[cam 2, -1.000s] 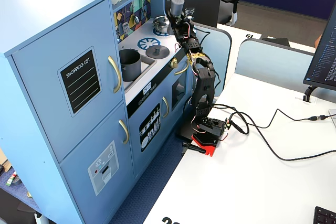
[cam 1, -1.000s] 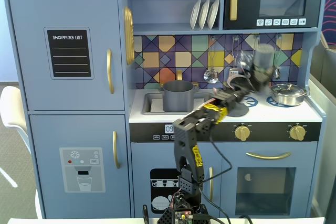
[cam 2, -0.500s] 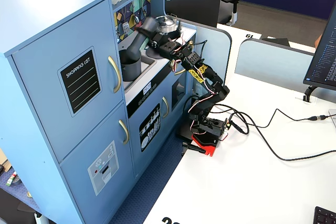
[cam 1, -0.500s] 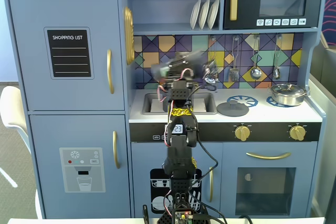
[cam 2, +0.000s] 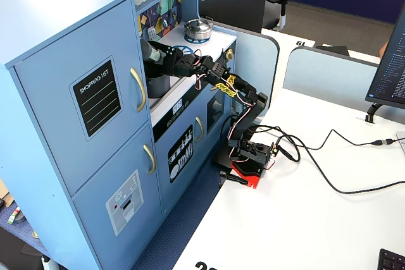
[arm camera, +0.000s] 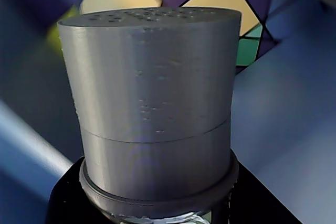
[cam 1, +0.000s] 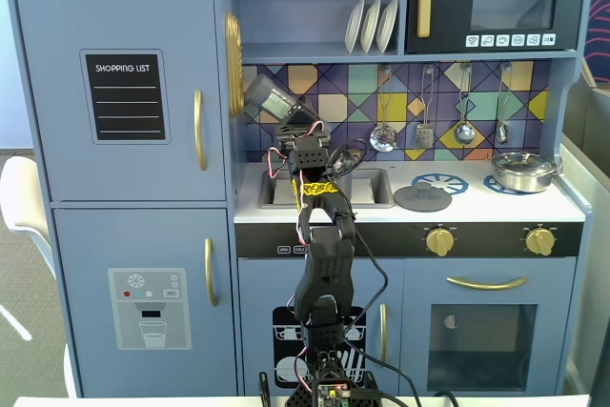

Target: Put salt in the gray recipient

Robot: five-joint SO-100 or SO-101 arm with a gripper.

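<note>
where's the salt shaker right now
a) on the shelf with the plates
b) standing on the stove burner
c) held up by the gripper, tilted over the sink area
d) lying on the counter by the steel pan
c: in a fixed view the salt shaker is clamped in the gripper, lifted and tilted to the upper left above the sink.

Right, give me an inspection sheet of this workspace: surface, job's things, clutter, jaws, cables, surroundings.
Surface: white toy-kitchen counter with a sink and blue burner rings.
Job's things: dark-gray cylindrical salt shaker held tilted, up left of the sink in a fixed view; wide matte gray pot in the sink, mostly hidden behind the arm.
Clutter: flat gray lid with knob; shiny steel lidded pan; hanging silver ladles.
Jaws: gripper shut on the shaker.
Cables: black leads across the white desk.
Surroundings: blue play kitchen, office monitor.
</note>
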